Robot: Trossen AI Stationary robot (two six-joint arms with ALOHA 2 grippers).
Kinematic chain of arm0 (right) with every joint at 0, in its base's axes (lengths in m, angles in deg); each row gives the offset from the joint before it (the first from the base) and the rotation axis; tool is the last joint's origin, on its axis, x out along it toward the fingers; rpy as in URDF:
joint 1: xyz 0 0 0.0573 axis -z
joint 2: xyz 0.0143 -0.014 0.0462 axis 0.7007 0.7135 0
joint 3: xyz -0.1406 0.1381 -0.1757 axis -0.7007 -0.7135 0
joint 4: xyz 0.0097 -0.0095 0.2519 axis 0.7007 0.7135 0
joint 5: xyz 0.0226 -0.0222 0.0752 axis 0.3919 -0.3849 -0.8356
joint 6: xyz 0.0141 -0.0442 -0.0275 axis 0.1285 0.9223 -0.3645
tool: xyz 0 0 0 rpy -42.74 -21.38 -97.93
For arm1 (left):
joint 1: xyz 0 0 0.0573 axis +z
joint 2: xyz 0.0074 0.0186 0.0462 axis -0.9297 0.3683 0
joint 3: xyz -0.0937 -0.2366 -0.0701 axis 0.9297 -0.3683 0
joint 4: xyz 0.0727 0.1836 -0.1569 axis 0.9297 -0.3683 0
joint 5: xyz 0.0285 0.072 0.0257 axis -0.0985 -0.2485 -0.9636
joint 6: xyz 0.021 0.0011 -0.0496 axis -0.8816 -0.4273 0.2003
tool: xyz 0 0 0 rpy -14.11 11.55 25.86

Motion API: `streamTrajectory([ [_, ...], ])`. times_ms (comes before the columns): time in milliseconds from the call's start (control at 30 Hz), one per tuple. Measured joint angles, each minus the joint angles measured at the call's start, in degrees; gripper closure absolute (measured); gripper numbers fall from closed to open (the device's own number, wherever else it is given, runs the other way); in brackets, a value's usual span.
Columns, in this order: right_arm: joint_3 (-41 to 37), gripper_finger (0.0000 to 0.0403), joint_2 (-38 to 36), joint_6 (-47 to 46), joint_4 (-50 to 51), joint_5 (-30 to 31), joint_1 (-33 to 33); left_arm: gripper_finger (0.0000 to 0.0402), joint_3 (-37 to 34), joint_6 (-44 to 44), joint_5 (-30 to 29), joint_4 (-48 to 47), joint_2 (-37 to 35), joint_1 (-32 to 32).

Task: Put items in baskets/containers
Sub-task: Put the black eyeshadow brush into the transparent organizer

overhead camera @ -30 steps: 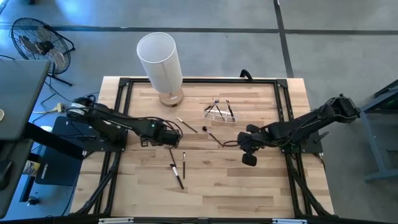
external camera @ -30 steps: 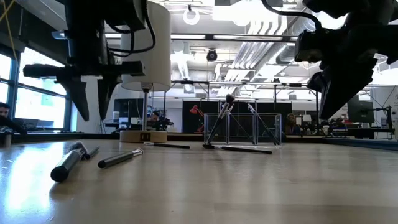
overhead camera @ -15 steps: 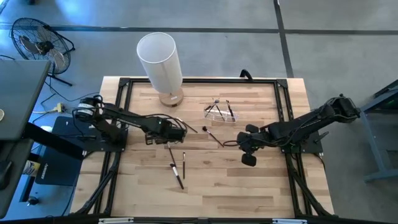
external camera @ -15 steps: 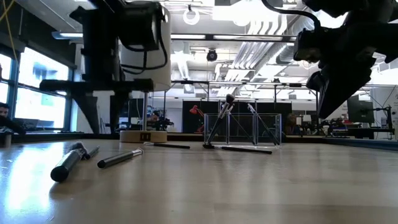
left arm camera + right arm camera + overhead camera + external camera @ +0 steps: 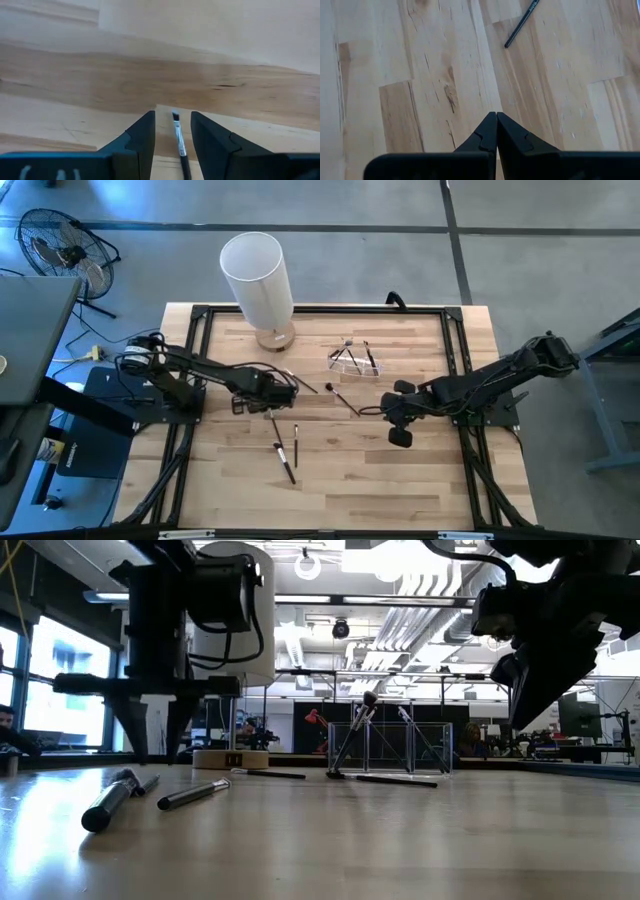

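Observation:
My left gripper (image 5: 271, 399) points down at the table, open. Its two fingers (image 5: 142, 137) stand on either side of a thin brush (image 5: 178, 142) with a dark tip and a silver collar, without touching it. Its tips (image 5: 157, 745) hang just over the wood. More brushes (image 5: 287, 458) lie flat left of centre, and two more (image 5: 347, 402) lie near the middle. The clear holder (image 5: 354, 361) stands toward the far side with a few brushes (image 5: 352, 735) leaning inside. My right gripper (image 5: 388, 413) is shut and hovers right of centre, above bare wood (image 5: 496, 117).
A tall white cylinder on a wooden base (image 5: 258, 280) stands at the far left of the table. A black metal frame (image 5: 200, 315) runs along the table's edges. One brush (image 5: 522, 23) lies ahead of the right gripper. Bare wood (image 5: 400, 490) fills the near part of the table.
My left gripper has come down toward the table and shifted a little to the right, so its open fingers now straddle a brush. The right arm and the brushes have kept still.

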State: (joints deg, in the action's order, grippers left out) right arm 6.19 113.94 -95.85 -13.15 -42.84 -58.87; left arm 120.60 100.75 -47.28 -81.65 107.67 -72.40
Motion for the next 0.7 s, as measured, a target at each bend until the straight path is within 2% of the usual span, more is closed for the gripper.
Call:
streamTrajectory([
  [500, 0.0, 0.0401, 0.0, 0.9, 0.0, 0.0, 0.0, 0.0281, -4.6, 1.0, 0.8, 7.3, -0.3, 0.0],
  [600, 0.0, 0.0399, 0.0, 1.1, 0.0, 0.0, 0.0, 0.0296, -4.6, 1.0, 1.4, 7.0, -0.3, 0.0],
  [700, 0.0, 0.0400, 0.0, 1.1, 0.0, 0.0, 0.0, 0.0328, -4.7, 1.0, 1.9, 6.6, -0.2, 0.0],
])
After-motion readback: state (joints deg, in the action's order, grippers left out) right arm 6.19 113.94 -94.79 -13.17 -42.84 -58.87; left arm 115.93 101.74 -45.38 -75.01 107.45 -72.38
